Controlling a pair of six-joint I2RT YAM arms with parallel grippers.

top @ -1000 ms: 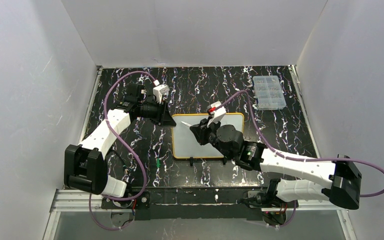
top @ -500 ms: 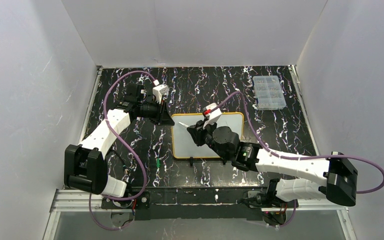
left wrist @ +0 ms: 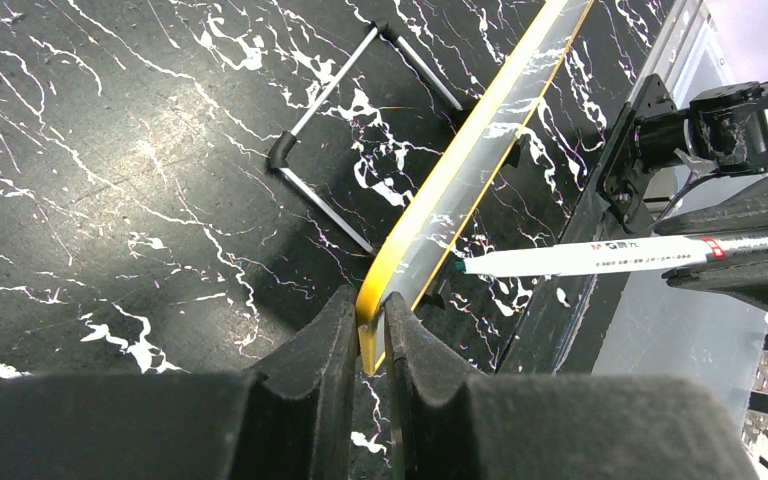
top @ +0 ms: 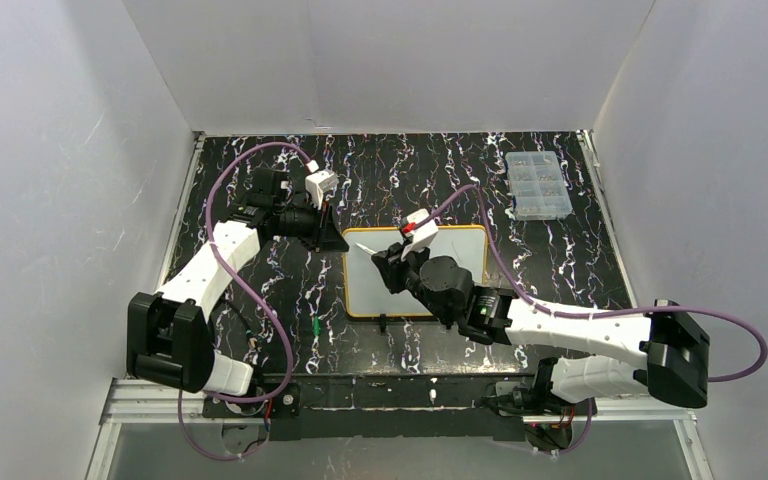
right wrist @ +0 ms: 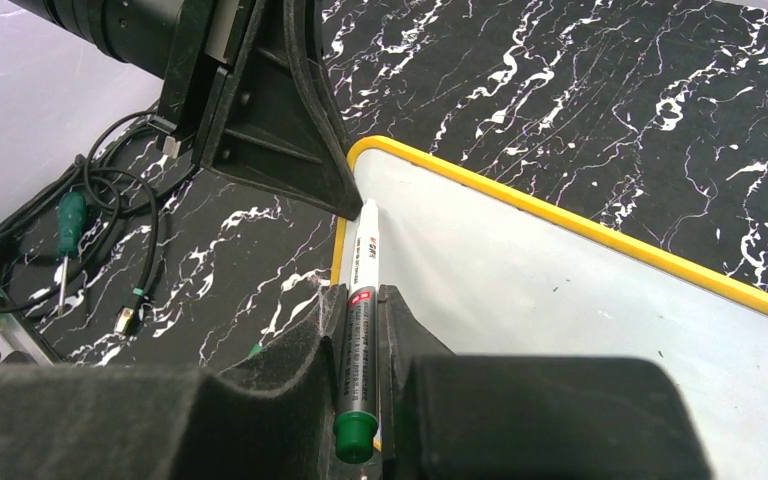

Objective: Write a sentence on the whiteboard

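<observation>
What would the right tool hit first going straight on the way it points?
Probably the left tool, clamped on the yellow-framed white whiteboard corner; the green-capped white marker in the right tool nearly touches it, though depth is unclear.

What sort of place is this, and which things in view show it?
Probably a robotics lab test cell: a left arm and right arm bolted at the edge of a black marbled table, white walls closing it in, and the left gripper clamping a whiteboard while the right gripper holds a marker.
</observation>
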